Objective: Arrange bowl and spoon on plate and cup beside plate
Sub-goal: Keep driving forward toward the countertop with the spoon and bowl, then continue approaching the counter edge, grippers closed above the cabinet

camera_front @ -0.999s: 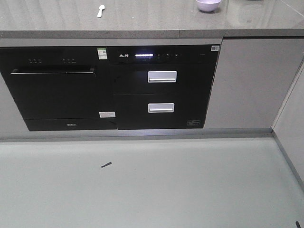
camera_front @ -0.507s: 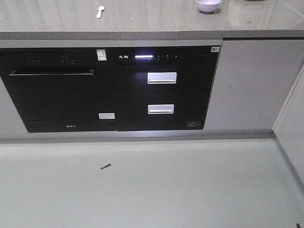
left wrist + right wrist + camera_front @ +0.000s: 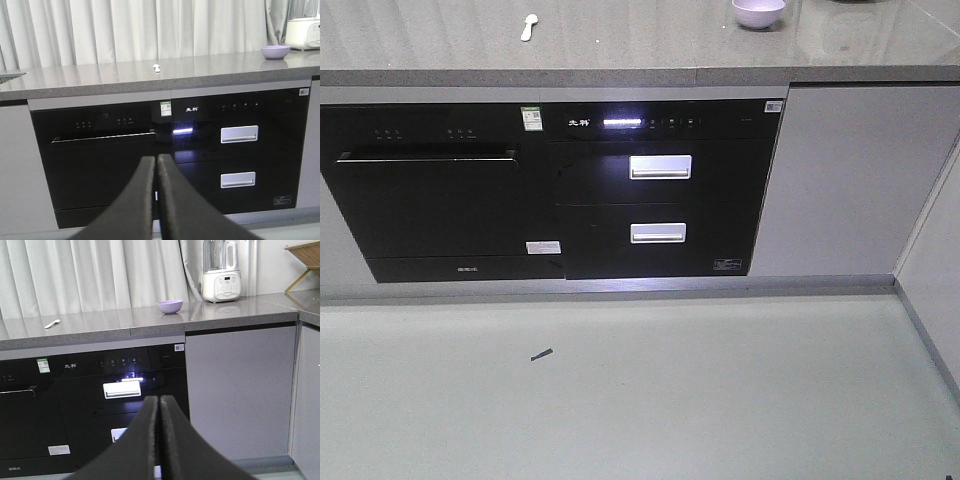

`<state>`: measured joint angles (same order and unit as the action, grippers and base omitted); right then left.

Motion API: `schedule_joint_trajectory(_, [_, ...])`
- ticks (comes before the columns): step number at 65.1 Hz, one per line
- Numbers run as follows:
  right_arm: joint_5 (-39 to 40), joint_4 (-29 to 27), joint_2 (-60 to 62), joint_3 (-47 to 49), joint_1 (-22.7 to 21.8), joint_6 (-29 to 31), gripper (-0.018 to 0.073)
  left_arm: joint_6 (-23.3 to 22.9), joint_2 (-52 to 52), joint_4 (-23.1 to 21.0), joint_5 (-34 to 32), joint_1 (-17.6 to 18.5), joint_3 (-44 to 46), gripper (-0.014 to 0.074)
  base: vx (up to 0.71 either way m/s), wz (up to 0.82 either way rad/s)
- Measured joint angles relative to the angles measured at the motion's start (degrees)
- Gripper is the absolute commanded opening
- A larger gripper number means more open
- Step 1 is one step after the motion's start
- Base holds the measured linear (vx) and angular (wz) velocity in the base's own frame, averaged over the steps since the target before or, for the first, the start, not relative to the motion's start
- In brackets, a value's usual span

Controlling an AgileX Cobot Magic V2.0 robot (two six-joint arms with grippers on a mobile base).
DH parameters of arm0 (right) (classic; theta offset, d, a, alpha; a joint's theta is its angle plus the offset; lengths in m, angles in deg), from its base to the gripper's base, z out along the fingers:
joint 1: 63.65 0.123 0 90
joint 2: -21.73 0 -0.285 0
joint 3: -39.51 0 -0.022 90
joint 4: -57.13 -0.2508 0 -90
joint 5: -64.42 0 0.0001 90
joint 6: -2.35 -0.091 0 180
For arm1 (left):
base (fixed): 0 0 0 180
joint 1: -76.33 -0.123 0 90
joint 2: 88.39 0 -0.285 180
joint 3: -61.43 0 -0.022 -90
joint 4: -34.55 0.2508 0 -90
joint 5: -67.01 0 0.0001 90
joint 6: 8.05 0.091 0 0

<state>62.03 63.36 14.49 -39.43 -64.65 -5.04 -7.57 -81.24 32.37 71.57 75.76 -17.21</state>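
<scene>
Bowl [image 3: 758,11] and spoon [image 3: 529,26] lie well apart on tabletop [image 3: 650,45]. Left tool [image 3: 156,159], right tool [image 3: 159,399] pinched tight, empty: too far to grab. Plate, cup maybe out of view.

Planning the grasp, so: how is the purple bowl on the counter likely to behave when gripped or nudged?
The bowl looks small, so it is probably light. Its glossy surface and the polished countertop suggest it may slide when nudged. It tapers toward its base, so a push at the rim might tip it.
</scene>
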Motion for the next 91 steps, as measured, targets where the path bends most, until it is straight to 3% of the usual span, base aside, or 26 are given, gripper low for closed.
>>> schedule_joint_trajectory(91, [0.00,0.00,0.00,0.00,0.00,0.00,-0.0002,0.00,0.00,0.00,0.00,0.00,0.00,-0.0006,0.04,0.00])
